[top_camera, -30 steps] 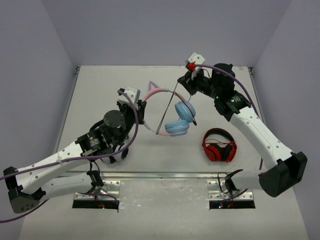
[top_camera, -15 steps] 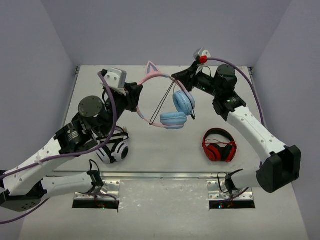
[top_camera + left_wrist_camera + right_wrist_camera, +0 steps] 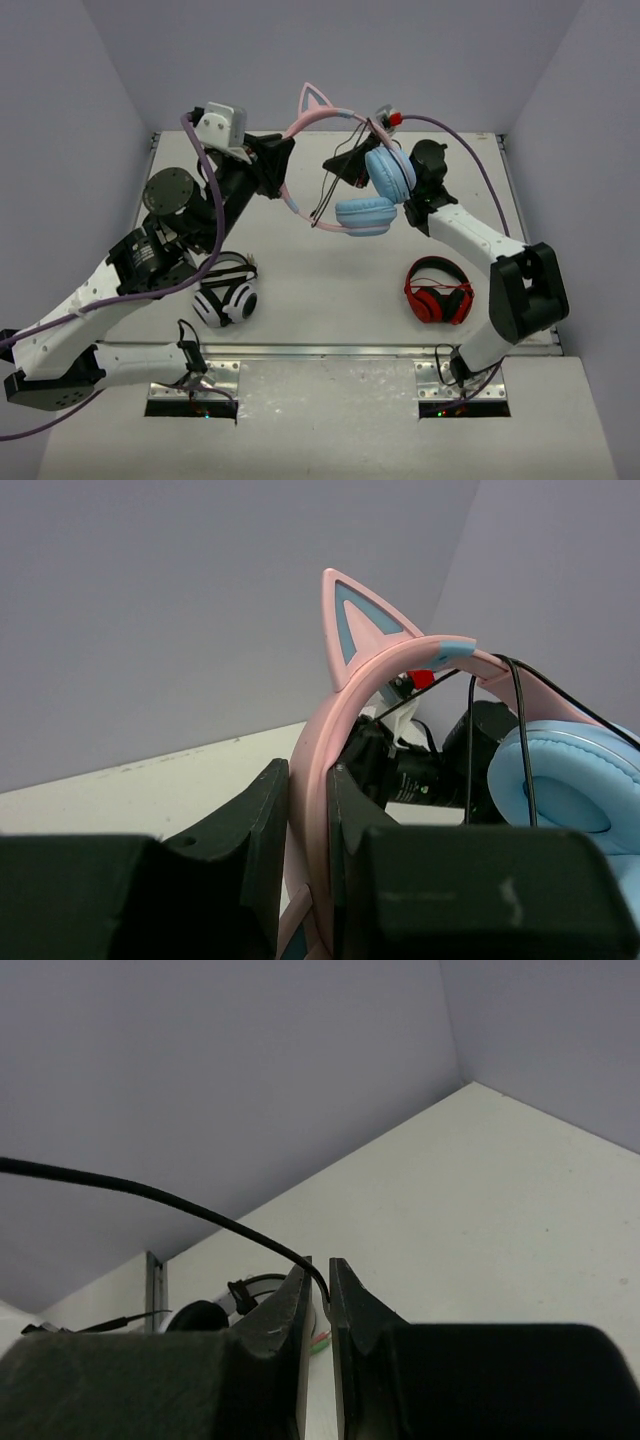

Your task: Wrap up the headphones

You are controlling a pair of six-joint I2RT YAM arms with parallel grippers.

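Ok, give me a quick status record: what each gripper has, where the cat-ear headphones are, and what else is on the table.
left gripper: shut on headband, pink band between its fingers
right gripper: shut on cable, pinched at the fingertips
headphones: held up between both arms, off the table
cable route: over the headband top, down beside an earcup
striped headphones: lying on table, left side
red-and-black headphones: lying on table, right side

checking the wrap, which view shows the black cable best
Right wrist: the cable arcs in close up and ends inside the right claw. Left wrist shows it crossing the pink headband and blue earcup; top external shows only thin strands.
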